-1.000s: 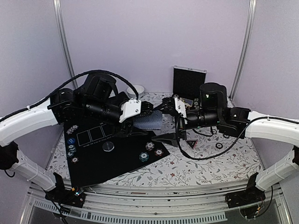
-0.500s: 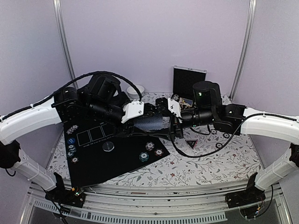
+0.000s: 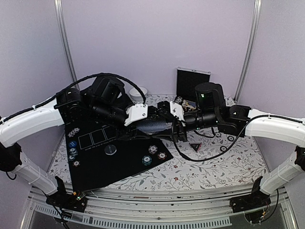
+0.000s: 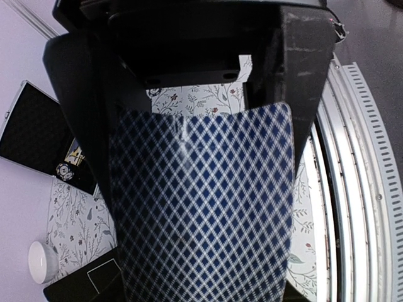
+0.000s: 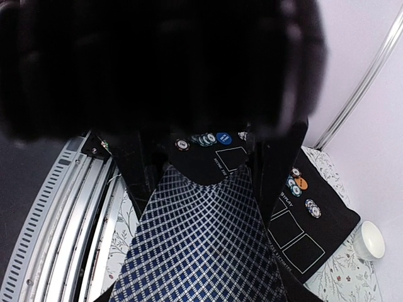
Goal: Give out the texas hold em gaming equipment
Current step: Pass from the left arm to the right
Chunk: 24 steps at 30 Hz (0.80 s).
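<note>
Top view: left gripper [image 3: 153, 113] and right gripper [image 3: 167, 110] meet nose to nose in mid-air above black mat [image 3: 109, 167]. Playing card [image 3: 155, 125] bridges both.

Left wrist: playing card [image 4: 201, 207] clamped between left jaws, bowed. Hold clamp until opposite claw seats.

Right wrist: playing card [image 5: 201, 251] lies between right jaws; contact cannot be determined. Confirm pinch before left release. Avoid pulling: playing card bends easily.
</note>
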{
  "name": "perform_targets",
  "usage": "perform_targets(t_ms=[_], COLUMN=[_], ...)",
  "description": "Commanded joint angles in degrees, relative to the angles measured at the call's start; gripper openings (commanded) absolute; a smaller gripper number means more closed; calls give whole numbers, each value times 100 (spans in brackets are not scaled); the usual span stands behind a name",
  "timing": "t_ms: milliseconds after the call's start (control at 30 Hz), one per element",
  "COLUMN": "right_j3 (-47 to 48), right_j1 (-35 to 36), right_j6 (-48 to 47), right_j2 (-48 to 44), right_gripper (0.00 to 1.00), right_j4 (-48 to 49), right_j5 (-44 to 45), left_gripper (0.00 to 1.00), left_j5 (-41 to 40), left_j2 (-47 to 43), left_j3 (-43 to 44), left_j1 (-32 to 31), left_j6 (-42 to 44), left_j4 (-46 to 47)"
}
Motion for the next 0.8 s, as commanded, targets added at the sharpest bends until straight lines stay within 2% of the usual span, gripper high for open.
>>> perform_targets(t_ms=[0,100,233,600,700,767], right_j3=[164,167,149,-315,-358,-359], right_j1=[9,5,10,3,10,3], right_j6=[-23,-39,-41,199,237,281], right_j2=[100,102,87,-188,-204,-209], right_gripper=[48,40,35,29,29,28], right_j4=[-64,-76,-59,713,759,789], right_j5=[5,0,-39,-213,-193,-213], left_gripper=[40,40,42,62,63,58], left_j5=[133,142,170,-29,10,80], left_j2=[61,56,25,-185,-221,-195], left_j3=[215,196,195,52,26,36], left_j1=[17,24,18,41,54,58], left_j6=[-30,-29,-21,-91,-91,-91], left_j4=[-37,-40,-34,310,377,368])
